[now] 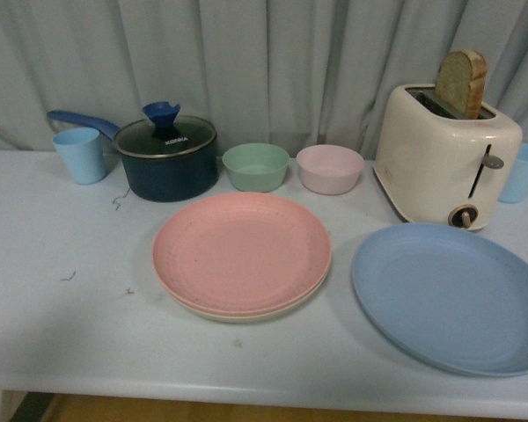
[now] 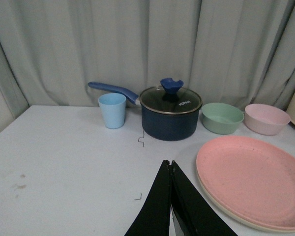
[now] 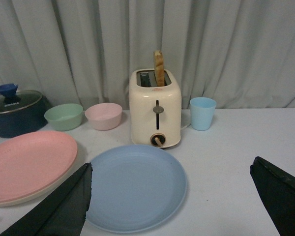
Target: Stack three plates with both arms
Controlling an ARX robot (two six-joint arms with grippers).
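The pink plate (image 1: 240,249) lies on top of the beige-cream plate (image 1: 246,314) at the table's middle; only the cream rim shows beneath it. The blue plate (image 1: 453,294) lies alone to the right, in front of the toaster. Neither arm shows in the front view. In the left wrist view my left gripper (image 2: 170,163) is shut with nothing in it, over bare table just left of the pink plate (image 2: 253,179). In the right wrist view my right gripper (image 3: 171,167) is wide open, its fingers (image 3: 69,201) apart on either side of the blue plate (image 3: 132,187), which lies slightly ahead.
Along the back stand a light blue cup (image 1: 81,155), a dark pot with glass lid (image 1: 166,158), a green bowl (image 1: 256,166), a pink bowl (image 1: 330,169), a cream toaster with a bread slice (image 1: 444,149) and another blue cup (image 1: 521,172). The table's front edge (image 1: 246,396) is near.
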